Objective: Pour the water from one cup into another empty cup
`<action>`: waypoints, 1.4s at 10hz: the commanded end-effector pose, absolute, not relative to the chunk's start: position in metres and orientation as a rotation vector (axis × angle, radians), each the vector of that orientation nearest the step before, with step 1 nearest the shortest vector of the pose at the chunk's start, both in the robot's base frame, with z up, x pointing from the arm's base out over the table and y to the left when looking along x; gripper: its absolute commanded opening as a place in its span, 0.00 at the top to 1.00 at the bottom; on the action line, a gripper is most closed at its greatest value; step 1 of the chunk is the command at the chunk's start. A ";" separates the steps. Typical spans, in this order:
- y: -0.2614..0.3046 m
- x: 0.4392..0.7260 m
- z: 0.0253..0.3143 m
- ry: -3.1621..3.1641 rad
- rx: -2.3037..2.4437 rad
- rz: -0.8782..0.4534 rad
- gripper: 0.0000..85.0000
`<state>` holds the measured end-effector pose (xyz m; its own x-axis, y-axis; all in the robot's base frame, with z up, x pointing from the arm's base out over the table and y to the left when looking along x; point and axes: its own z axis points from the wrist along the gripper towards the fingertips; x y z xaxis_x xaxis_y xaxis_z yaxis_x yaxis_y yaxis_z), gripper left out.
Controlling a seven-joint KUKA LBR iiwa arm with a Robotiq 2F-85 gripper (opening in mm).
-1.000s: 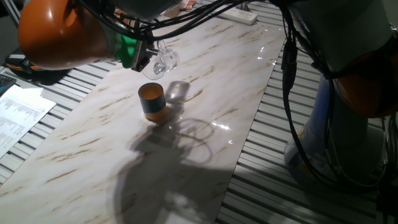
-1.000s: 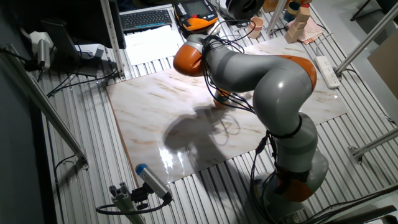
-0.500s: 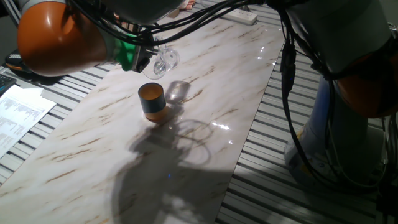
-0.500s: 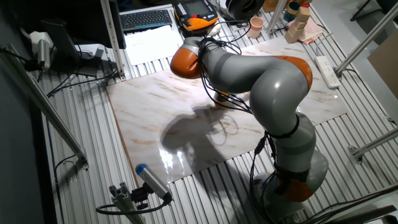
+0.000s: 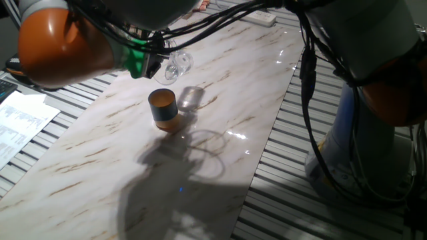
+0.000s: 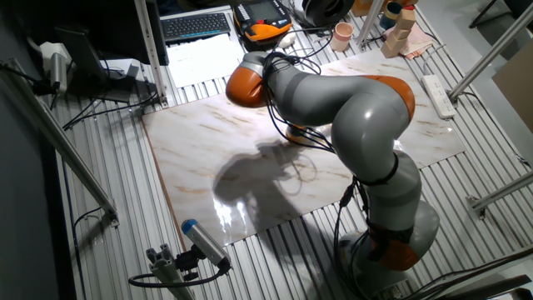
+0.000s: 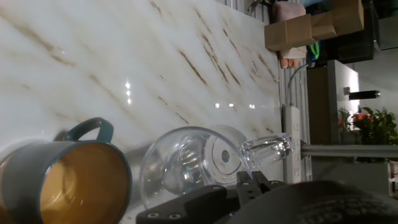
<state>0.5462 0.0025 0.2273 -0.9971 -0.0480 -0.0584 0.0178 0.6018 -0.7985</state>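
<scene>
The clear glass cup [image 5: 177,64] hangs tilted on its side above the marble board, up and to the right of the teal cup. My gripper [image 5: 165,60] is shut on it. The teal cup [image 5: 162,108] stands upright on the board, its orange inside open to the camera. In the hand view the glass cup [image 7: 186,165] lies sideways just above my gripper [image 7: 214,186], with the teal cup [image 7: 62,180] and its handle to the left. I cannot make out the water in either cup. In the other fixed view my arm [image 6: 325,83] hides the glass cup, but the teal cup shows partly behind the cables.
A white power strip [image 5: 257,16] lies at the board's far edge. Papers [image 5: 17,123] lie on the slatted table at left. A pinkish-beige cup [image 6: 342,34] and wooden blocks [image 6: 404,29] stand beyond the board. The robot base [image 5: 360,133] and hanging cables [image 5: 310,100] fill the right.
The arm has shifted slightly, but the gripper has stayed in place. The glass cup stays tilted in the gripper with barely any shift. The teal cup has not moved.
</scene>
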 end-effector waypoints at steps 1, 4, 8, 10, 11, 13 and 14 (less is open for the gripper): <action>0.003 0.546 0.227 2.743 -0.025 -1.371 1.00; 0.009 0.542 0.225 2.722 -0.011 -1.413 1.00; 0.016 0.539 0.224 2.693 -0.005 -1.473 1.00; 0.018 0.538 0.225 2.683 -0.009 -1.497 1.00; 0.019 0.538 0.224 2.677 -0.009 -1.507 1.00; 0.021 0.538 0.223 2.667 -0.011 -1.526 1.00; 0.022 0.537 0.223 2.659 -0.012 -1.543 1.00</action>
<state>0.5373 0.0218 0.2224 -0.9977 -0.0407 -0.0544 0.0269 0.4983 -0.8666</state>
